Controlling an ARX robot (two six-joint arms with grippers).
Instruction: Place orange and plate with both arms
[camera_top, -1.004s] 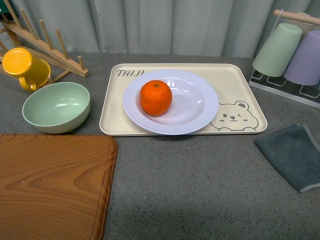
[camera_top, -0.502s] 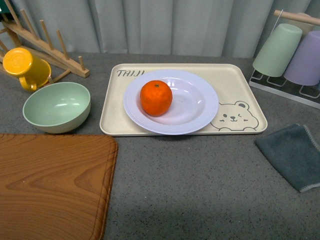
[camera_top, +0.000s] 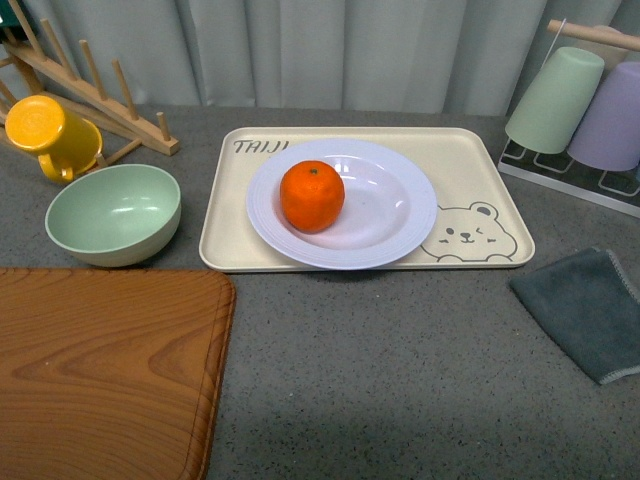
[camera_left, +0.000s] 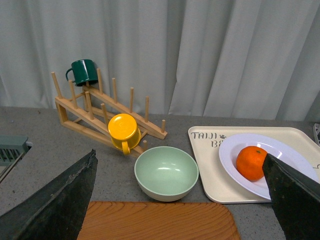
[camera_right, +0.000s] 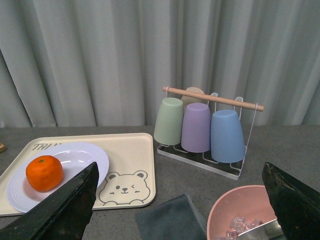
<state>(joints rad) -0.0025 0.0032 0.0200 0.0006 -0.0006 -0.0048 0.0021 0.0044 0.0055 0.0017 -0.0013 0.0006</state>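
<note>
The orange (camera_top: 312, 196) rests inside the white plate (camera_top: 400, 215), left of its centre, and the plate lies on the beige bear tray (camera_top: 470, 170). No arm shows in the front view. In the left wrist view the orange (camera_left: 251, 163) and plate (camera_left: 231, 159) lie to one side, well beyond my left gripper (camera_left: 181, 197), which is open with nothing between its dark fingers (camera_left: 60, 200). The right wrist view shows the orange (camera_right: 44, 173) on the plate (camera_right: 87, 157) far from my right gripper (camera_right: 181, 200), also open and empty.
A pale green bowl (camera_top: 113, 214) and a yellow mug (camera_top: 48, 135) on a wooden rack (camera_top: 95, 85) sit left of the tray. A wooden board (camera_top: 100, 370) fills the near left. A dark cloth (camera_top: 585, 310), a cup rack (camera_top: 575, 110) and a pink bowl (camera_right: 245, 212) are at the right.
</note>
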